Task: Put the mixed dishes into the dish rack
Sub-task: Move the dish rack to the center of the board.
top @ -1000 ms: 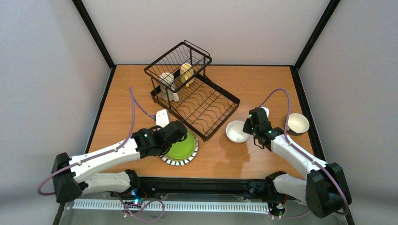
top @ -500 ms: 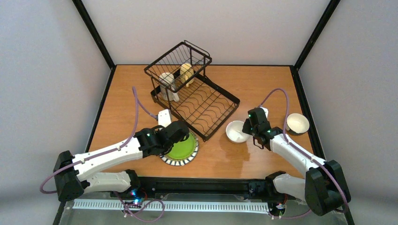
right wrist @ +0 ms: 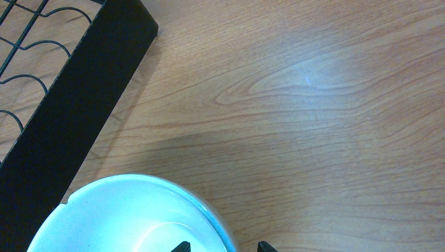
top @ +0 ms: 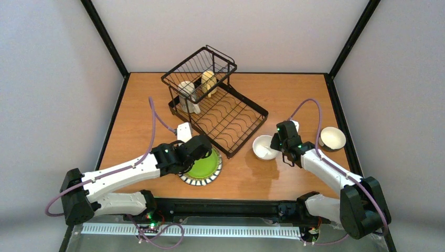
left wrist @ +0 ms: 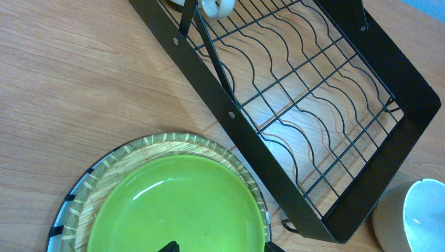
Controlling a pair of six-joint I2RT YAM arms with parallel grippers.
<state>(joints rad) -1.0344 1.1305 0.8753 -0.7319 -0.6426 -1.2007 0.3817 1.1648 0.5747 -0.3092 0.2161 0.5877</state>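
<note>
left gripper (left wrist: 220, 247) hangs over the lime-green plate stacked above one with a black-and-white striped rim (left wrist: 178, 210), fingers apart. The green plate lies flat on other plates, just beside the black wire dish rack (left wrist: 252, 142). There's little edge to grab, so I'd bet it skids into the rack. right gripper (right wrist: 221, 247), fingers spread, straddles the rim of the glossy white bowl (right wrist: 131, 220); a one-wall pinch could tip it. Rack's slotted base holds nothing, while the cream mug (top: 209, 81) and white mug (top: 187, 95) sit at its basket end, bowl's empty

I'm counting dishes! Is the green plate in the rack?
Out. The green plate lies flat on other plates, beside the rack.
</note>
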